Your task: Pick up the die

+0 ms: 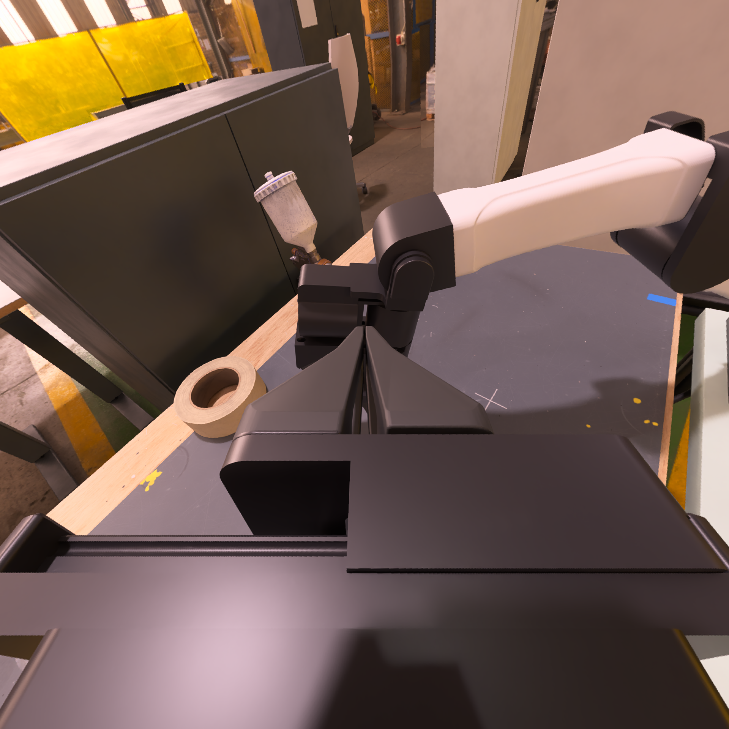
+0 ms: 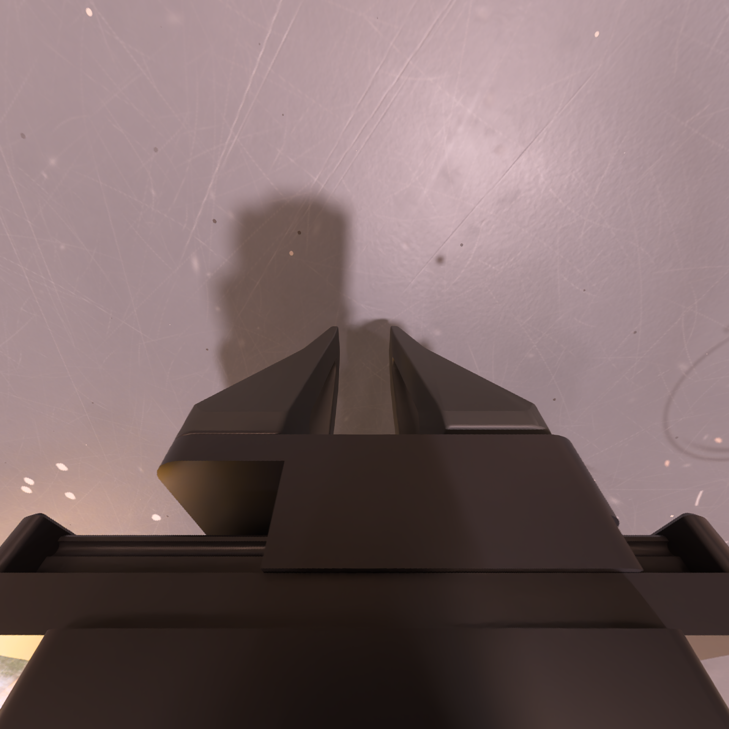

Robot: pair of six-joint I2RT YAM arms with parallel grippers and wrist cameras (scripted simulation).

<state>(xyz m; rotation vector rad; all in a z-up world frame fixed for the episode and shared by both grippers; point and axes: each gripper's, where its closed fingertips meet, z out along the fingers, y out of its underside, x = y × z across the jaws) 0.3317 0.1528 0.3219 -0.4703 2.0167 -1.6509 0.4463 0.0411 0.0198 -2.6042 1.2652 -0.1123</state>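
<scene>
No die shows in either view. My left gripper point(image 1: 363, 329) is shut and empty, its two dark fingers pressed together, held above the grey table top point(image 1: 552, 347). The right arm point(image 1: 552, 205), white with dark joints, reaches in from the right, and its dark wrist points down at the table just behind my left fingertips. In the right wrist view my right gripper point(image 2: 363, 329) has its fingers a narrow gap apart with nothing between them. It points straight down, close to the scratched grey table surface point(image 2: 434, 157), where it casts a shadow.
A roll of tan tape point(image 1: 219, 394) lies on the table's wooden edge strip to the left. A spray gun with a white cup point(image 1: 290, 215) stands behind the right arm's wrist. A dark cabinet point(image 1: 157, 236) stands beyond the table's far edge.
</scene>
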